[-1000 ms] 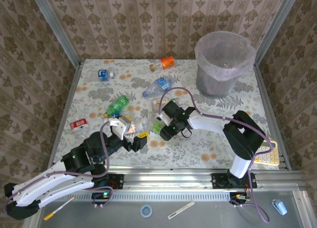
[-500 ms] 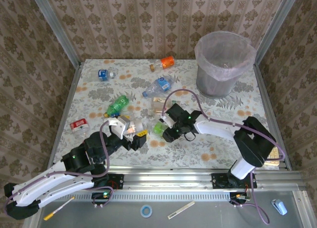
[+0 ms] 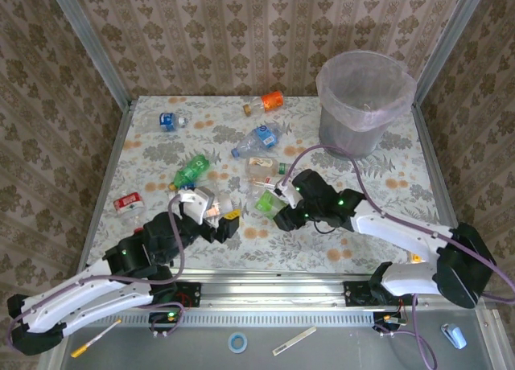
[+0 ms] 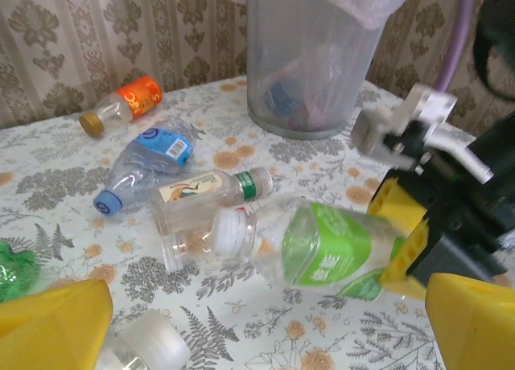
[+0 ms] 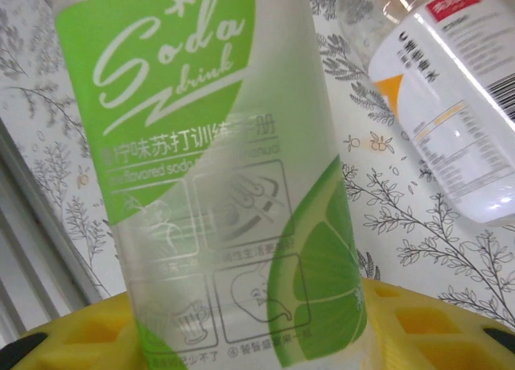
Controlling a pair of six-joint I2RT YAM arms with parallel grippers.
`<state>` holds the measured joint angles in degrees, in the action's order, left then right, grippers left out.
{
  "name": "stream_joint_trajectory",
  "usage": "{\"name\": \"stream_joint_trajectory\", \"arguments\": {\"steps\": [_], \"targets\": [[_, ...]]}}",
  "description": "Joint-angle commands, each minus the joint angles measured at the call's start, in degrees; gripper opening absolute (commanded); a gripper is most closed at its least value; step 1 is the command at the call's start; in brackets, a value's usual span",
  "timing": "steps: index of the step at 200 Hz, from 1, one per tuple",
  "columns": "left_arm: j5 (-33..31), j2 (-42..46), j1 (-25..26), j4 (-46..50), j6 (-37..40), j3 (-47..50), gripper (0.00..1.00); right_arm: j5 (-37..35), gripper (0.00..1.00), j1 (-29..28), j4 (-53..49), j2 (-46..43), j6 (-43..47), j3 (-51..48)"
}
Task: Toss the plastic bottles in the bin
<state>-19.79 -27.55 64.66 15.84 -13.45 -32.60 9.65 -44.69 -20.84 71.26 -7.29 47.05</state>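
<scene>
The right gripper (image 3: 272, 205) clamps 1 green-labelled bottle (image 4: 322, 245), well apart from the bin (image 3: 346, 133). The left gripper (image 3: 216, 211) stands wide open, farther from the bin.

A lab test booth — wallpapered panels (image 3: 241, 32) in aluminium framing (image 3: 91, 44) (mock-home look), floral-clothed table (image 3: 161, 149).

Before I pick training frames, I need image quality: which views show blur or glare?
Top external: evenly lit and sharp, with soft shadows. Left wrist: the left gripper's fingers are out of focus in the near corners, the green-label bottle is motion-blurred, and the liner atop the bin is washed out. Right wrist: that bottle's label reads crisply, while the white-label bottle behind it is bright and softer.
</scene>
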Motion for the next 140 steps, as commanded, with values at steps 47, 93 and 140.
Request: {"name": "stream_joint_trajectory", "arguments": {"steps": [47,93,140], "targets": [[13.18,-10.13,-4.14,-14.50,-6.47,-0.62,1.00,2.06,0.38,0.86,1.71,-8.68,-2.12,-0.64],[25.51,-16.37,-12.26,-24.99,-18.76,1.28,1.00,2.91,0.38,0.98,2.08,-10.62,-2.05,-0.65],[30.72,-20.68,-14.62,-31.70,-24.12,2.20,1.00,3.74,0.38,1.00,3.21,-10.53,-2.42,-0.73]]}}
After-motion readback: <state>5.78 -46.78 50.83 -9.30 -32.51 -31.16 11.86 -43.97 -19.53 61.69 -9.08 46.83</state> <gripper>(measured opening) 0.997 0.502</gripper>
